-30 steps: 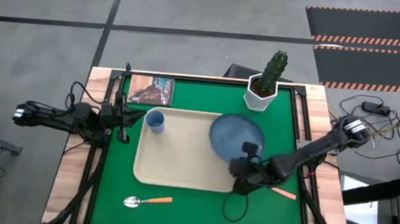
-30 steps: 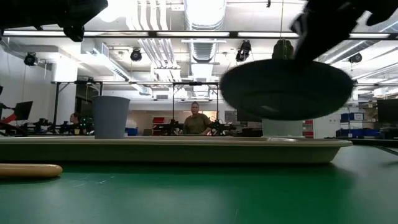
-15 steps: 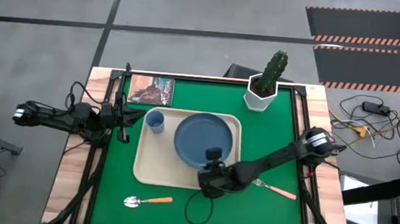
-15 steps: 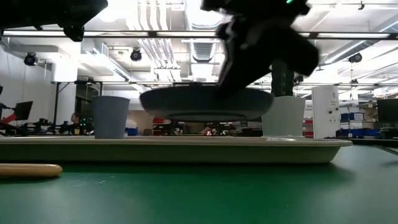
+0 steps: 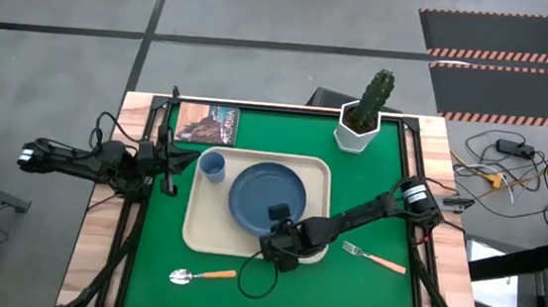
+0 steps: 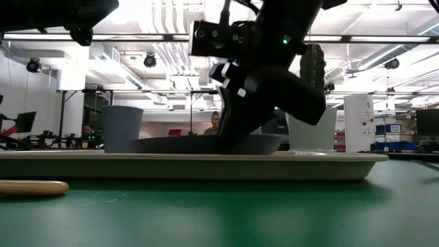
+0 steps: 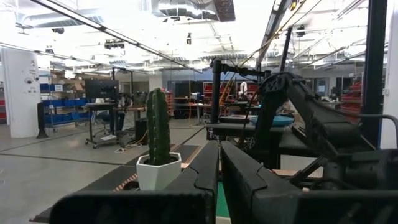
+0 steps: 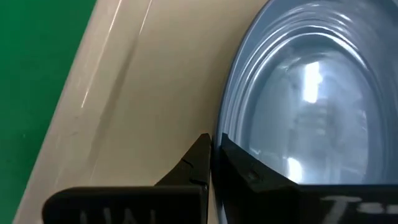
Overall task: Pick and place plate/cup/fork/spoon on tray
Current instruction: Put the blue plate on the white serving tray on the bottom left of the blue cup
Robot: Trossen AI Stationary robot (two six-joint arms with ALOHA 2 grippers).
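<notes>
The dark slate-blue plate [image 5: 264, 196] lies level in the middle of the cream tray [image 5: 202, 229], low on it in the low view [image 6: 178, 144]. My right gripper [image 5: 271, 227] is shut on the plate's near rim. The light-blue cup [image 5: 212, 165] stands upright in the tray's far left corner. The fork [image 5: 374, 257] lies on the green mat right of the tray. The spoon [image 5: 202, 275] lies on the mat in front of the tray. My left gripper [image 5: 168, 160] waits shut and empty at the table's left edge. My right gripper pinches the plate's near rim [image 8: 219, 135] between its two fingers, one finger [image 8: 249, 169] on the plate's inner side and the other [image 8: 198, 159] outside the rim. The fingers come slanting down from the table's near right side. The plate sits level, low on the tray; the tray's rim hides its underside.
A white pot with a cactus [image 5: 361, 119] stands at the table's far right. A small book [image 5: 208, 123] lies at the far left, behind the tray. The right arm [image 5: 368, 213] stretches over the tray's near right corner.
My right gripper has carried the plate from above the tray's far right corner toward the table's left edge, to the tray's middle, and has gone down. The plate, held high before, now sits low and level on the tray.
</notes>
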